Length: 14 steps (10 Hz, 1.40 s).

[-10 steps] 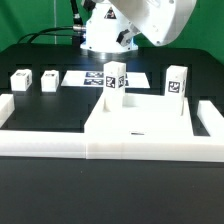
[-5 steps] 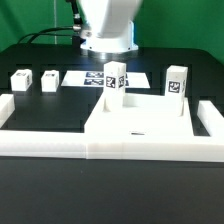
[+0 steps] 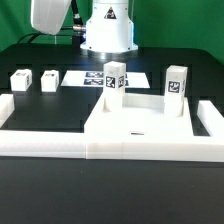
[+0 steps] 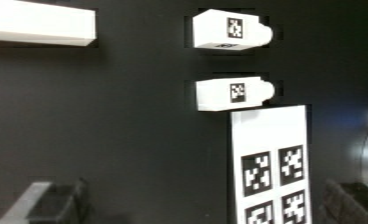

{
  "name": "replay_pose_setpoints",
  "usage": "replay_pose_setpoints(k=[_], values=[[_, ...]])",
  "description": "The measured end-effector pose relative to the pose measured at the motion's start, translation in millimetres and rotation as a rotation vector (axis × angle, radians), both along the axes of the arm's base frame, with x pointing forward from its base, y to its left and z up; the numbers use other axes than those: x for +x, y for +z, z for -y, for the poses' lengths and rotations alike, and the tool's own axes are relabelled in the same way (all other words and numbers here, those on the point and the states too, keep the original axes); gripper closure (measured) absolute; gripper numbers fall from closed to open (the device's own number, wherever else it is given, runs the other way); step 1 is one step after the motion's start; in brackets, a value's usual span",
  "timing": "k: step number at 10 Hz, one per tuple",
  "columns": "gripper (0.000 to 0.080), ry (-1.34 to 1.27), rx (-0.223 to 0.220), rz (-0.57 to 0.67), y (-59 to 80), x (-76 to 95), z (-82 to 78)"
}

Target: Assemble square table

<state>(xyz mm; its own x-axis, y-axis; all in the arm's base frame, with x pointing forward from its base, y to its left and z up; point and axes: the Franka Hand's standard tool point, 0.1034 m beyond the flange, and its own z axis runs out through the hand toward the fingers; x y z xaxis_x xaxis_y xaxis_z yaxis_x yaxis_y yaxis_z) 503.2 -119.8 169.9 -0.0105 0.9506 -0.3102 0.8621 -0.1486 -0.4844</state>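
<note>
White tabletop slab [image 3: 140, 125] lies near centre with two upright legs [image 3: 115, 80] at its far corners, two loose legs [image 3: 20, 80] lie farther off toward the exterior view's left beside the marker board [image 3: 85, 77], and the gripper [image 4: 202, 200] hangs over those loose legs, jaws spread wide, holding nothing.

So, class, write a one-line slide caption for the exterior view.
Mid-assembly: two upright legs on the white slab, two loose legs beside the marker board.
</note>
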Motion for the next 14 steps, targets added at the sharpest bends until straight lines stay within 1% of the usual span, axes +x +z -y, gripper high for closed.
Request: replay_pose_setpoints(k=[1,2,3,4,5,6,7,8,9,10,11,12,13,14], values=[[0.0151,-0.03,-0.018,0.01,-0.2,0.0,-0.6],[0.0151,-0.096,-0.06,0.032,-0.5,0.1,-1.5],[0.0151,-0.147,-0.09,0.047,-0.9,-0.5,-0.2],[0.0151,-0.272,-0.128,0.083,-6.9,-7.4,12.9],[0.0151,-0.46,-0.196,0.115,-17.2,-24.1,28.9],[0.0151,-0.548,-0.245,0.109,-26.2,-36.6,34.3],[0.0151,-0.688,-0.291,0.101,-37.1,-41.7,28.0],[0.0151,-0.83,-0.329,0.071,-46.5,-43.0,19.5],[0.0151,-0.865,-0.32,0.087,-52.1,-38.0,18.1],[0.0151,-0.914,-0.356,0.101,-50.6,-36.9,16.8],[0.0151,-0.94,-0.376,0.107,-51.3,-36.7,15.0],[0.0151,-0.992,-0.415,0.118,-51.6,-36.5,13.5],[0.0151,-1.018,-0.434,0.124,-51.6,-36.2,12.4],[0.0151,-1.101,-0.487,0.131,-54.3,-37.7,11.0]])
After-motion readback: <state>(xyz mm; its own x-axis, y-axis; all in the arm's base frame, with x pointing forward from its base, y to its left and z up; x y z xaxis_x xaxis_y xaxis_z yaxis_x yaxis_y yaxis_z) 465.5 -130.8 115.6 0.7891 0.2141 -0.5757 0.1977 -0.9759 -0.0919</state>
